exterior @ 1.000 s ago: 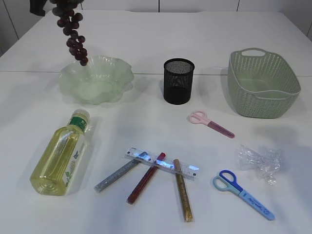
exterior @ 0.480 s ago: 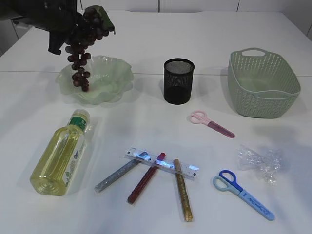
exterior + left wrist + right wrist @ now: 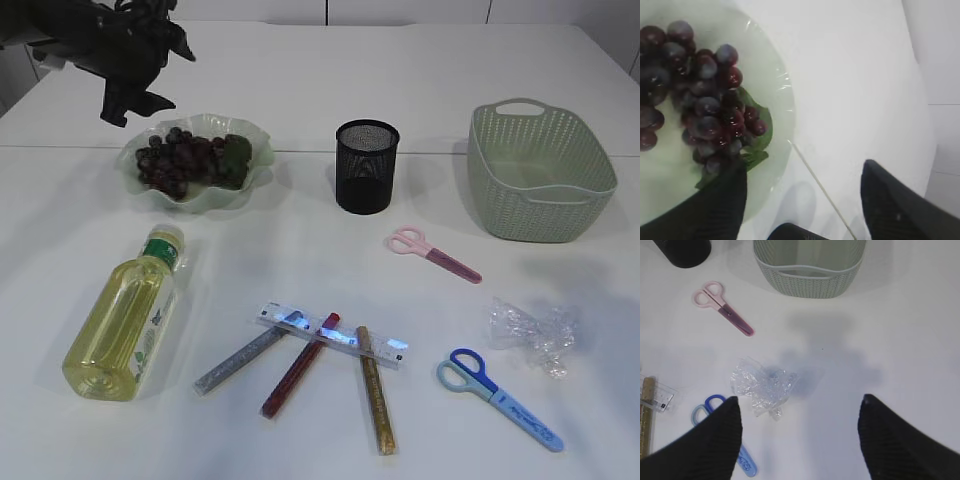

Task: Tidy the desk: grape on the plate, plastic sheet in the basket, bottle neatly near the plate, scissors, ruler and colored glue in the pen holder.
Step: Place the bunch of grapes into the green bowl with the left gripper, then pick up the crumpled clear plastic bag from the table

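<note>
The grape bunch [image 3: 185,160] now lies in the pale green plate [image 3: 258,150], dark purple berries heaped with a green leaf at one side; half a second ago it was dangling from the left claw [image 3: 802,200] above the rim. That claw has released: in its wrist view the two black ribbed fingers [image 3: 720,210] stand apart with nothing between them, just past the plate's edge. So the grape step looks done, and several kinds of thing remain.

The plate is translucent, glossy, with a wavy, scalloped rim. Near it on the white worktop [image 3: 300,260] lies a clear bottle [image 3: 120,320] of yellow liquid, on its side, green-capped. Three slim glitter glue sticks [image 3: 300,365] fan out under a transparent ruler [image 3: 330,333]. The black mesh pen holder [image 3: 367,166] stands upright, the woven-pattern green basket [image 3: 540,170] well to its right. Pink scissors [image 3: 433,254], blue scissors [image 3: 497,398] and the crinkled plastic sheet [image 3: 762,387] lie apart. The right claw [image 3: 797,440] hovers spread and empty above the sheet.
</note>
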